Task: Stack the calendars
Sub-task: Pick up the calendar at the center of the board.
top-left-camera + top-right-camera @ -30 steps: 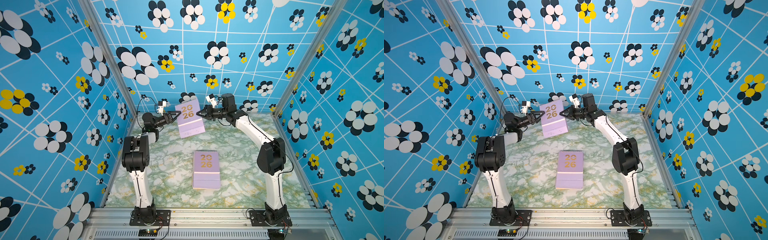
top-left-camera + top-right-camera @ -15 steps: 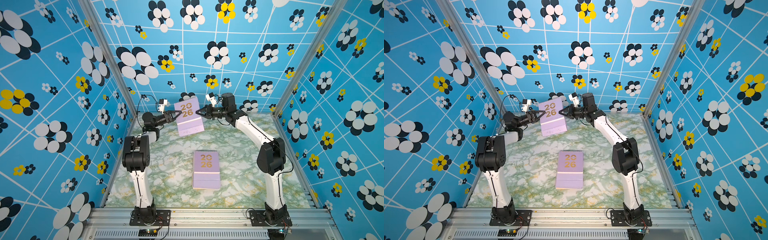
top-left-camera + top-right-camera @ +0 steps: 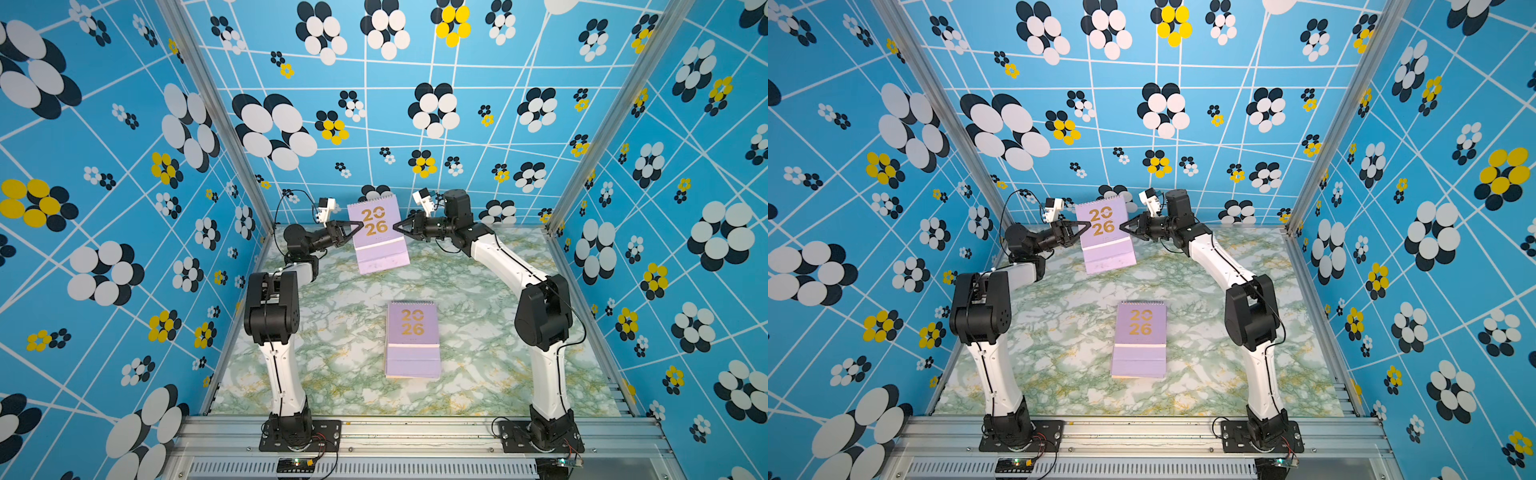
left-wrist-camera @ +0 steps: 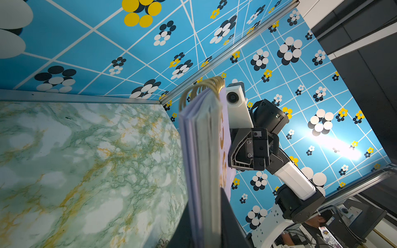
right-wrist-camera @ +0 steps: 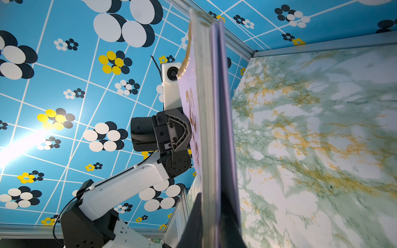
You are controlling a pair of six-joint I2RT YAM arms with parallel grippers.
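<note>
Holding the lilac calendar [image 3: 380,249] in the air over the far end of the table [image 3: 490,332], we are clamping the left gripper [image 3: 361,225] and right gripper [image 3: 395,227] on its opposite side edges, probably to hand it over from the right gripper to the left. It is hanging spiral-up, long axis near vertical and slightly tilted, cover facing the front.
</note>
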